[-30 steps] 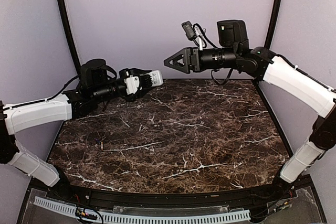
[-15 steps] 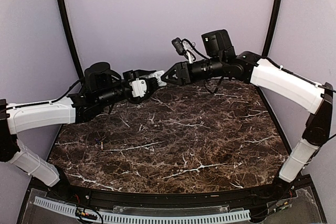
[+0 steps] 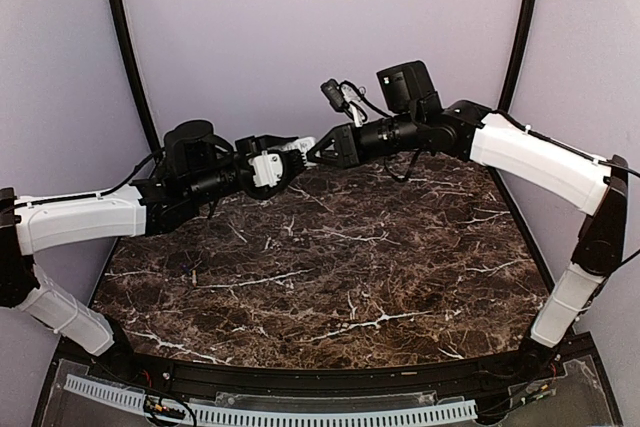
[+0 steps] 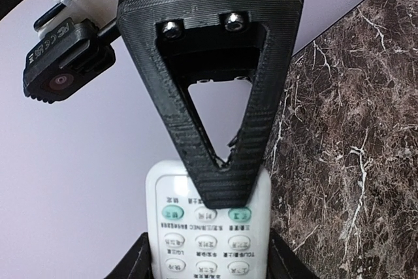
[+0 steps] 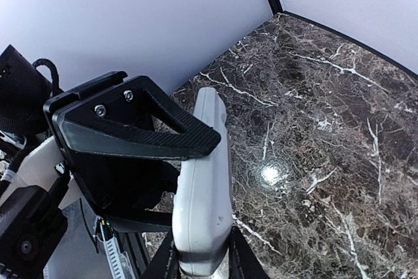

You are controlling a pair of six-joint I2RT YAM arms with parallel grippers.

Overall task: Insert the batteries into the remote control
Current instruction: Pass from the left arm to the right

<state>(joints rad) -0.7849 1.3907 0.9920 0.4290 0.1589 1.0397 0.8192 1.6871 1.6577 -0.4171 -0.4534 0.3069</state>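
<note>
The white remote control [image 3: 294, 145] hangs in the air above the middle of the table's far side, held between both arms. My left gripper [image 3: 283, 157] is shut on its long edges; in the left wrist view the remote control [image 4: 209, 227] shows its button side, between my fingers [image 4: 140, 259]. From the right, my right gripper [image 3: 313, 147] is shut on the free end, one black finger [image 4: 222, 129] lying flat across the buttons. The right wrist view shows the remote control [image 5: 204, 187] edge-on, pinched between the jaws of my right gripper [image 5: 199, 262]. The batteries are out of view.
A dark marble table [image 3: 330, 267] lies below, with purple walls behind and at both sides. Two black poles [image 3: 125, 37] rise at the back corners. A white cable track [image 3: 270, 413] runs along the near edge.
My right arm has swung left to the remote and its jaws have closed on the free end. The left arm has shifted slightly right, still holding the remote.
</note>
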